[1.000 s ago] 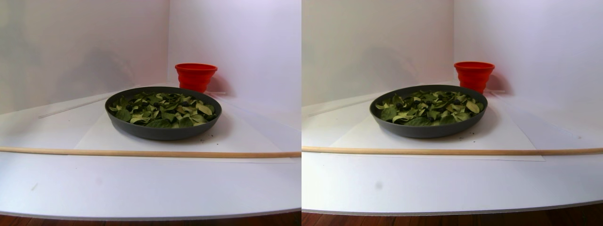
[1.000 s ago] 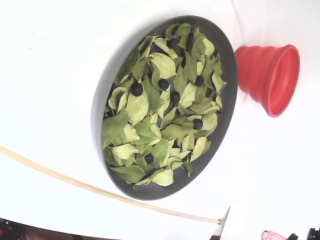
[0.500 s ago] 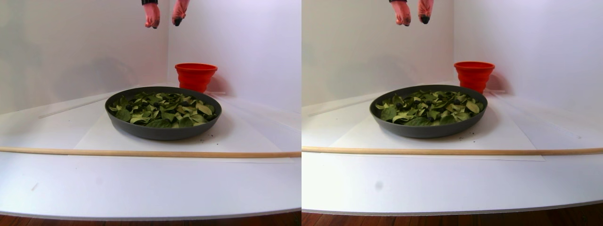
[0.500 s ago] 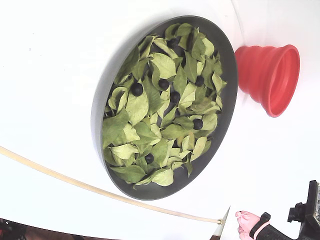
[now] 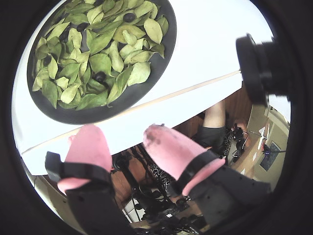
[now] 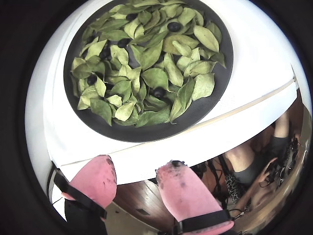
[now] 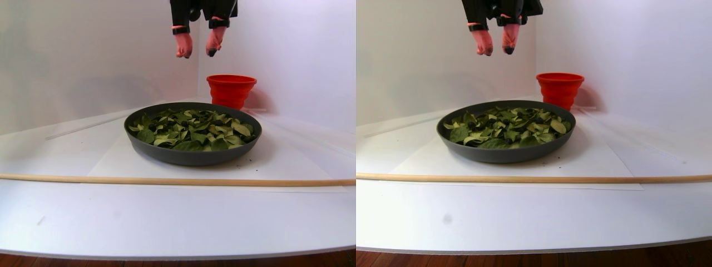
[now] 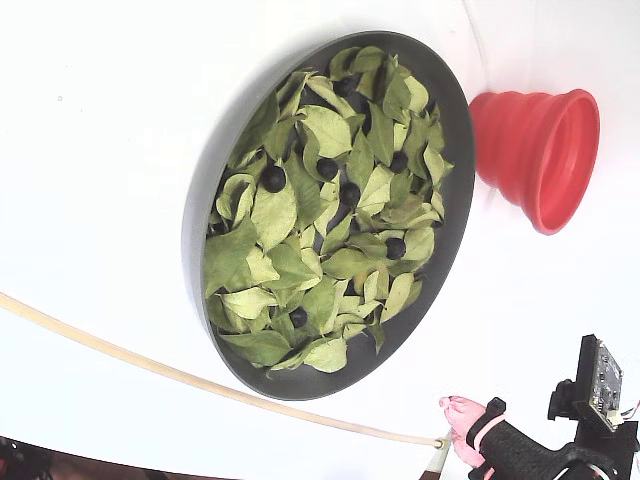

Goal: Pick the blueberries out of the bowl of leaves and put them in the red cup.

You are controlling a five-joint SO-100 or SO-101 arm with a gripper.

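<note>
The dark grey bowl (image 7: 192, 157) (image 8: 200, 200) (image 6: 146, 133) (image 5: 93, 113) sits mid-table, filled with green leaves (image 8: 275, 215) (image 6: 156, 78) (image 5: 100, 61). Several dark blueberries (image 8: 273, 178) (image 6: 174, 26) (image 5: 100, 77) lie among the leaves. In the stereo pair view the red cup (image 7: 231, 89) (image 8: 540, 150) stands upright behind the bowl, at its right. My gripper (image 7: 197, 53) (image 5: 121, 134) (image 6: 137, 164) (image 8: 458, 428) hangs off to one side of the bowl. Its pink-covered fingers (image 6: 95, 178) are only a little open with nothing between them.
A thin wooden rod (image 7: 167, 181) (image 8: 150, 365) (image 6: 254, 100) lies across the white table in front of the bowl. White walls meet in a corner behind the cup. Both wrist views show the table's edge, with cables and floor beyond it.
The gripper has come down from the top edge of the stereo pair view, still only a little open. In the fixed view it has pushed farther in from the bottom right corner. Bowl and cup are unmoved.
</note>
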